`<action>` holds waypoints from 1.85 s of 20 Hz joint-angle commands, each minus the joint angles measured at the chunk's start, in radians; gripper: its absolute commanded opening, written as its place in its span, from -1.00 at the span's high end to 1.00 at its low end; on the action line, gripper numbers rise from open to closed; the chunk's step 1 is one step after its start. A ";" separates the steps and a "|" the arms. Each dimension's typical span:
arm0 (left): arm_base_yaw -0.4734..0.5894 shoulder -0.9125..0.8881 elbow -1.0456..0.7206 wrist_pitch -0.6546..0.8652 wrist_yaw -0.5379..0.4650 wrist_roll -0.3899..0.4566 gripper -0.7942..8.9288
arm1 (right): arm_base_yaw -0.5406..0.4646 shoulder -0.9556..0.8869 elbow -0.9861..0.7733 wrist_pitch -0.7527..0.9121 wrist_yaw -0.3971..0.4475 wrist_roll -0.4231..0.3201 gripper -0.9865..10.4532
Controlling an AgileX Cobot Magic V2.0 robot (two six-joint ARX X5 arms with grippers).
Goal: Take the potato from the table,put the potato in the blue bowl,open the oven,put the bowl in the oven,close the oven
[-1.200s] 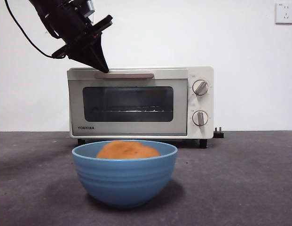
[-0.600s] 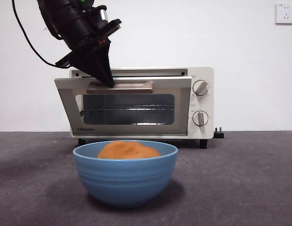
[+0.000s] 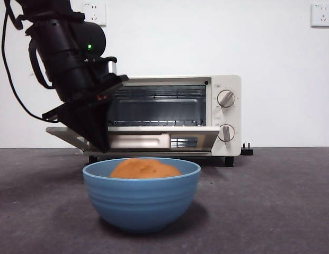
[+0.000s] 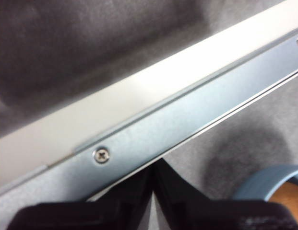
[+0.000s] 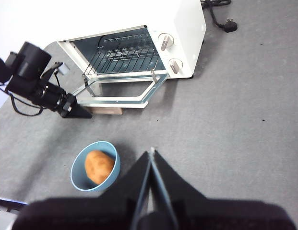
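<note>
The potato [image 3: 144, 168] lies in the blue bowl [image 3: 141, 198], which stands on the table [image 3: 270, 201] in front of the oven [image 3: 228, 111]. The oven's door [image 3: 196, 138] hangs down nearly flat, baring the wire rack [image 3: 153, 123]. My left gripper [image 3: 100, 144] is shut, its tip pressed against the door's front edge beside the beige handle [image 3: 139, 141]. The left wrist view shows that metal edge [image 4: 153, 120] close above the jaws. From high above, my right gripper [image 5: 151, 152] is shut and empty, with the bowl [image 5: 114, 155] and potato [image 5: 98, 166] below.
The oven's power cord and plug [image 5: 229, 25] lie on the table behind its right side. Two knobs [image 3: 225, 98] sit on the oven's right panel. Wall sockets [image 3: 320, 14] are on the white wall behind. Open table stretches to the right of the bowl.
The oven door has swung from closed to nearly fully down. My left gripper came down and forward with the door's top edge. Bowl and potato stayed put.
</note>
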 commanded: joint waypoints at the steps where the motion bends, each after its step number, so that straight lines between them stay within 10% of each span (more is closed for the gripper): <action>1: 0.014 0.011 -0.002 0.108 -0.053 -0.007 0.85 | 0.001 -0.002 -0.008 -0.024 0.003 -0.013 0.85; 23: -0.053 -0.098 -0.011 -0.106 -0.077 0.092 0.85 | 0.001 0.003 -0.009 -0.023 -0.031 0.081 0.84; 37: -0.068 -0.626 -0.011 -0.536 0.061 0.173 0.85 | 0.001 0.406 -0.279 0.266 -0.370 0.140 0.82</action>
